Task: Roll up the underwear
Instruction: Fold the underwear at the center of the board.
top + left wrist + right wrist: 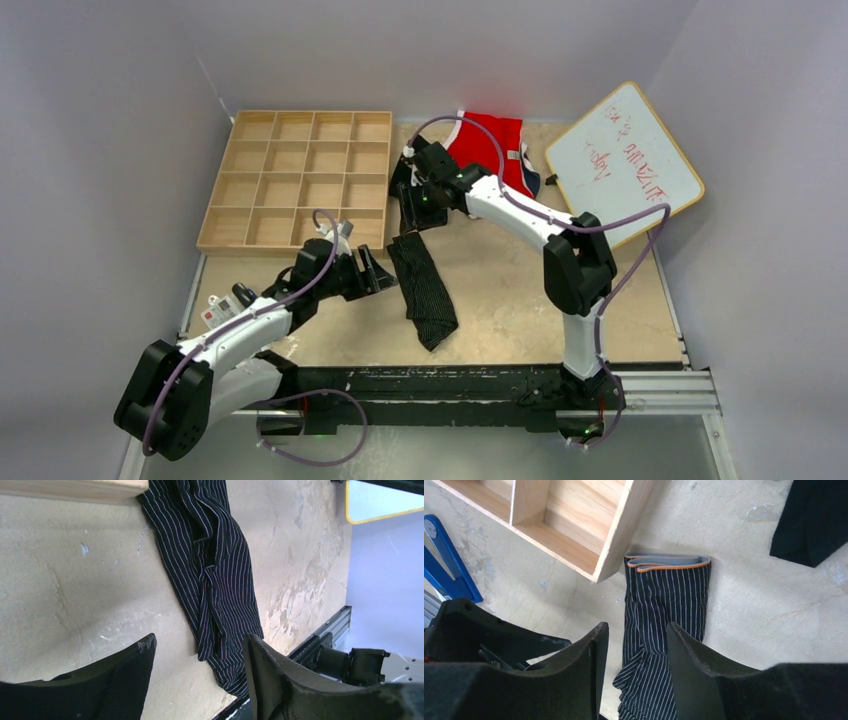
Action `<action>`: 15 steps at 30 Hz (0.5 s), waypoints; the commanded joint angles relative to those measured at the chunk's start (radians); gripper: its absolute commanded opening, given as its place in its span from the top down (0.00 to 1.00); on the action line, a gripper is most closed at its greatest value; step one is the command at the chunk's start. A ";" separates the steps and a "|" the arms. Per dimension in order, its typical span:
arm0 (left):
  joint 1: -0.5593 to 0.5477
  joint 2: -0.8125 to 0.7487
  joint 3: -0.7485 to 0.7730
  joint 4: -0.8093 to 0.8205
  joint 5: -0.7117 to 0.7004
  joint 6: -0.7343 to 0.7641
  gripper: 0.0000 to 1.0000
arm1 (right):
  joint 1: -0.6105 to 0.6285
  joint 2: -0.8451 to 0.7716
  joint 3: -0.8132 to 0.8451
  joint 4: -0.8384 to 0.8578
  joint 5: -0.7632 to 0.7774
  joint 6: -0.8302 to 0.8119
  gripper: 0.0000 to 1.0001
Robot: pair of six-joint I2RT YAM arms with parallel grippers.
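Jaws of my left gripper (200, 641) stand spread just left of the striped underwear (422, 290). It lies folded into a strip on the worktop (520, 300), its long axis running from the near edge to the tray (619, 535) corner, waistband farthest. Bare worktop opens to its right. My right gripper (636, 627), also spread, hangs above the waistband end. The plain black underwear (814, 520) lies beyond.

Scuffed tan tabletop (610, 300); pale lilac walls (110, 120) enclose it left, behind, right; aluminium rail (665, 385) along its near edge.
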 commanded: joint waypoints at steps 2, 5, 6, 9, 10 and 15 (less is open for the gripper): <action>0.005 0.035 -0.033 0.107 0.147 0.025 0.37 | -0.012 -0.072 -0.091 0.033 0.013 0.007 0.51; -0.004 0.078 -0.038 0.150 0.221 0.022 0.37 | -0.013 -0.119 -0.172 0.056 0.016 0.007 0.51; -0.015 0.092 -0.037 0.153 0.229 0.024 0.37 | -0.013 -0.134 -0.200 0.067 0.019 0.010 0.51; -0.061 0.124 -0.032 0.151 0.216 0.027 0.38 | -0.013 -0.167 -0.265 0.080 0.033 0.018 0.54; -0.077 0.136 -0.030 0.152 0.209 0.025 0.38 | -0.013 -0.171 -0.279 0.079 0.042 0.021 0.54; -0.143 0.190 0.004 0.144 0.167 0.025 0.39 | -0.014 -0.172 -0.320 0.079 0.054 0.022 0.55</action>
